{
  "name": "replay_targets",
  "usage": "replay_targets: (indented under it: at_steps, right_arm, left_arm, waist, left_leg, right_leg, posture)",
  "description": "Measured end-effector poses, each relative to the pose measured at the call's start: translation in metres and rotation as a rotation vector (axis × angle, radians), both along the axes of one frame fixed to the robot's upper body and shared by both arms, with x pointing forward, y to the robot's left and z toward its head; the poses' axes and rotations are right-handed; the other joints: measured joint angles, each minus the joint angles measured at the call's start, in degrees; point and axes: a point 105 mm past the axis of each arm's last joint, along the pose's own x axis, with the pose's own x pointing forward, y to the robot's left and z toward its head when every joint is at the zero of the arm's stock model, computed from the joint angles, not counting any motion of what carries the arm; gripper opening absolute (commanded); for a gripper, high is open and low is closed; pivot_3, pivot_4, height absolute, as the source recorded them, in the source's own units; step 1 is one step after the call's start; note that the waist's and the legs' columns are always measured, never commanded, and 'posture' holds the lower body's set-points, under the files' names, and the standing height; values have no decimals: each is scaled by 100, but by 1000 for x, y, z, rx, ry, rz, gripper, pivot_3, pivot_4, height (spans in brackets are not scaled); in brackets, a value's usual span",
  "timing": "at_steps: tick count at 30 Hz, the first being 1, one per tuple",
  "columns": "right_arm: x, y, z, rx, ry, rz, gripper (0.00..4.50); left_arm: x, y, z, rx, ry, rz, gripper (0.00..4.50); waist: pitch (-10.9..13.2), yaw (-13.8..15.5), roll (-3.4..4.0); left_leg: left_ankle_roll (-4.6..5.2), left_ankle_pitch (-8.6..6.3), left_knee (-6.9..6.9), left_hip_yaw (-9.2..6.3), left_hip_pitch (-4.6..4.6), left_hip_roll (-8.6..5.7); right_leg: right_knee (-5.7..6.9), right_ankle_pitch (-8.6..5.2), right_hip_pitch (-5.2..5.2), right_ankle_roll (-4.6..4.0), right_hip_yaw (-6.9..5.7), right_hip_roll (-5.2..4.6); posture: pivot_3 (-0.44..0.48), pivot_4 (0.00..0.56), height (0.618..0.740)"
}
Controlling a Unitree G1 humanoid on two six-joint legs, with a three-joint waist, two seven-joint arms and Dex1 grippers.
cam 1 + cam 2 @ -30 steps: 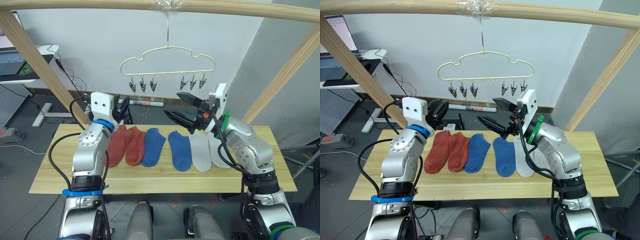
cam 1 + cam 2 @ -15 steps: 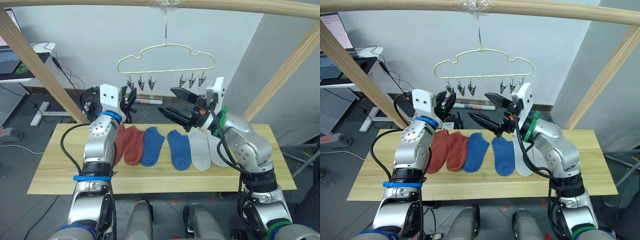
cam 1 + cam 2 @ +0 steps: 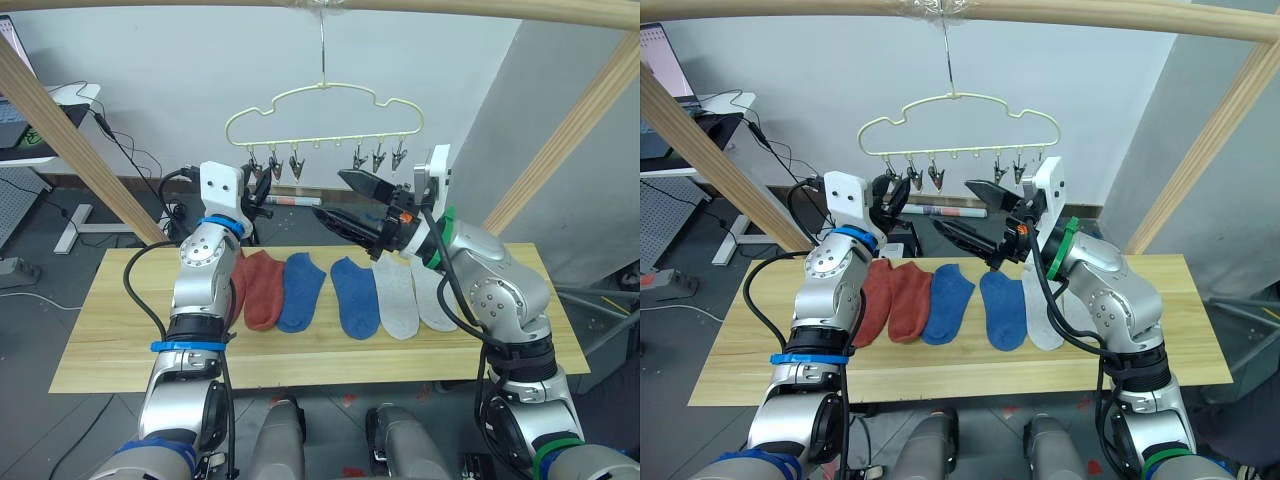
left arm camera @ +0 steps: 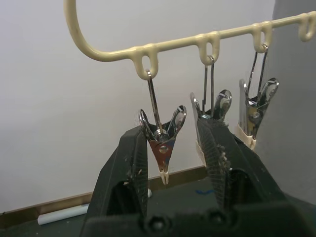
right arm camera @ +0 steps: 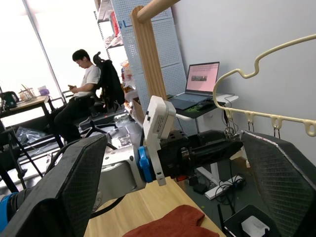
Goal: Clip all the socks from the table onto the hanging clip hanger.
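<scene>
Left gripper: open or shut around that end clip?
Open. In the left wrist view the left gripper straddles the end clip of the clip hanger, with gaps between each finger and the clip.

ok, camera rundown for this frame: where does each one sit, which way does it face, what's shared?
Left and right eye: on the head, looking forward and down at the table, socks and clip hanger; both arms show.
Left wrist: on the left arm, looking forward along the open left gripper at the leftmost clip.
Right wrist: on the right arm, looking across along the open right gripper at the left gripper.
Shared: the clip hanger is in all views.
</scene>
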Motion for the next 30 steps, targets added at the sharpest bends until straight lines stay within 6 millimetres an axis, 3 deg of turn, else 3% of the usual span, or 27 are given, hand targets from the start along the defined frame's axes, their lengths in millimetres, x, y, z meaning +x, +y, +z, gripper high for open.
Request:
replay_targets:
  at_steps: [30]
  right_arm:
    - [0, -1, 5, 17, 7, -3, 4500]
  left_arm:
    - [8, 5, 12, 27, -43, 20, 1755]
  waist:
    - [29, -2, -7]
  left_leg:
    - [-2, -1, -1, 4, -17, 1]
  right_leg:
    - [4, 2, -24, 1, 0, 0]
  posture:
    - [-13, 262, 740]
